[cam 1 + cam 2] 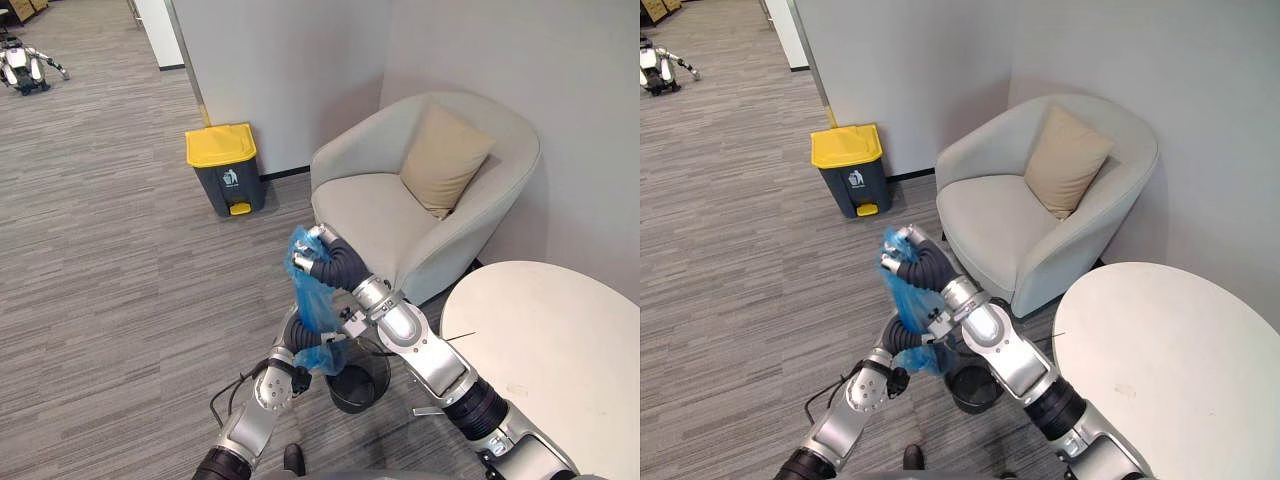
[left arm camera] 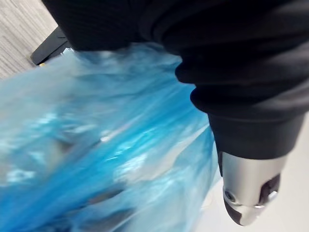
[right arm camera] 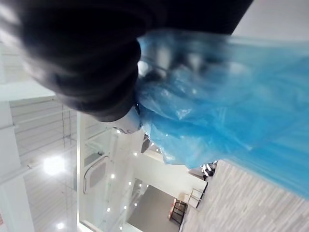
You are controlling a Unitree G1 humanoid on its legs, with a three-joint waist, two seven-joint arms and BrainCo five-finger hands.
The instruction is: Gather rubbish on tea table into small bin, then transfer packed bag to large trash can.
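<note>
Right hand (image 1: pixel 316 247) is up high, fingers curled round the top of the blue bag (image 1: pixel 314 302), left hand (image 2: pixel 246 193) against its lower part above the small bin (image 1: pixel 358 390), its fingers wide open.

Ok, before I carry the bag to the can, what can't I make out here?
Blue bag: its contents, in all views; the crinkled plastic hides them.
Right hand and left hand: their grip, both wrist views; the bag covers it.
Small bin: its inside, eye views; dark, partly behind the right arm.
Table: cut off by the edge.
</note>
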